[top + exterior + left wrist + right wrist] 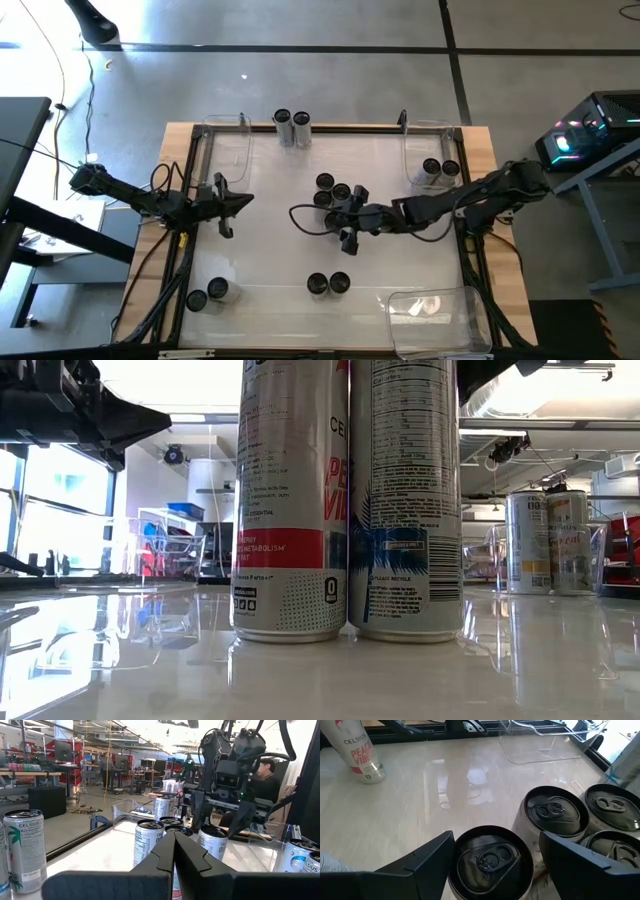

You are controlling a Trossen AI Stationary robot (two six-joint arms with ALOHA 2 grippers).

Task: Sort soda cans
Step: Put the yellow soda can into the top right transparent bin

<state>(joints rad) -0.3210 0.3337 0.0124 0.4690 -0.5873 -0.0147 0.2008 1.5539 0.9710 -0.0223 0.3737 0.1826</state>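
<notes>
Several soda cans stand upright in a cluster [330, 195] at the table's middle. My right gripper [345, 218] reaches in from the right and is part open around the near one [487, 857], dark top up. Its neighbours [552, 812] stand close beside it. Further pairs stand at the far edge [292, 122], the near edge [328, 284], near left [207, 294] and in the far right clear bin [440, 170]. My left gripper [175, 834] waits shut above the table's left side [240, 200], pointing toward the cluster and holding nothing. My right gripper has the can's upper wall, just under the rim [457, 851], between its two fingers [430, 857], one on either side. The fingers slant down from the table's right. The can stays upright; it still stands on the table.
Clear plastic bins sit at the far left [228, 150], far right [412, 150] and near right [435, 315] corners. The two near-edge cans [345, 500] fill the low view. Bare tabletop [445, 795] lies between the cluster and the left arm. People show in the room beyond.
</notes>
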